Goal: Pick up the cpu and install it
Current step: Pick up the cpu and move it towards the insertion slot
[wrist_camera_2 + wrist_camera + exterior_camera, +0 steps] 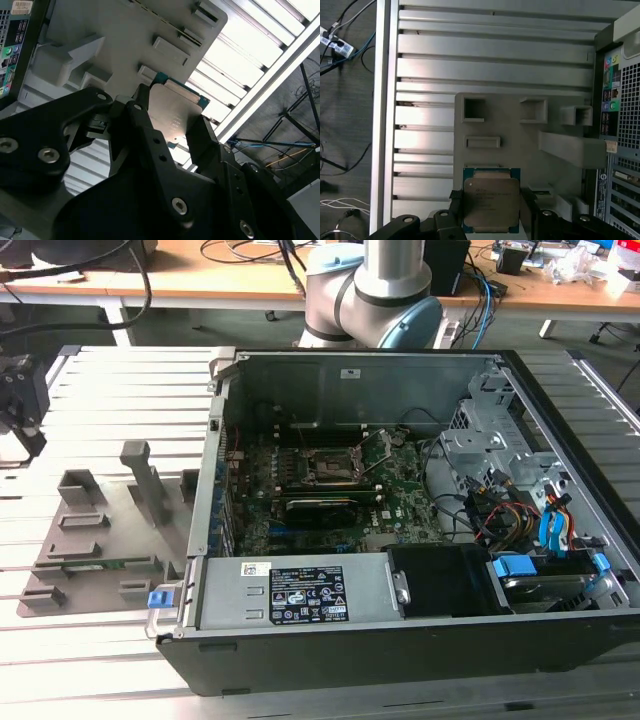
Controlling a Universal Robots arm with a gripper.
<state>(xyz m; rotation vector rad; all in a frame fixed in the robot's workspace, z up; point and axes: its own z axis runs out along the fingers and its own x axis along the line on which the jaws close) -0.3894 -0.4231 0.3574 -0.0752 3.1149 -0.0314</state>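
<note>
Gripper (25,435) in the exterior view hangs above the slatted table (100,680), beside the grey holder tray (110,535) and well to the exterior view's left of the open computer case (400,640). Second wrist view: black fingers (145,125) clenched on the cpu (172,107), one at each side edge, silvery top showing. First wrist view: cpu (491,197) held between the fingers, with the tray behind it.

The exterior view looks down from high and well back onto the open computer case (400,540) and slatted table (110,370). Both wrist views ride close behind the gripper (171,110), facing down at the grey holder plate (520,145), the first squarely, the second aslant; they share the clasped cpu (491,200), plate and table.
</note>
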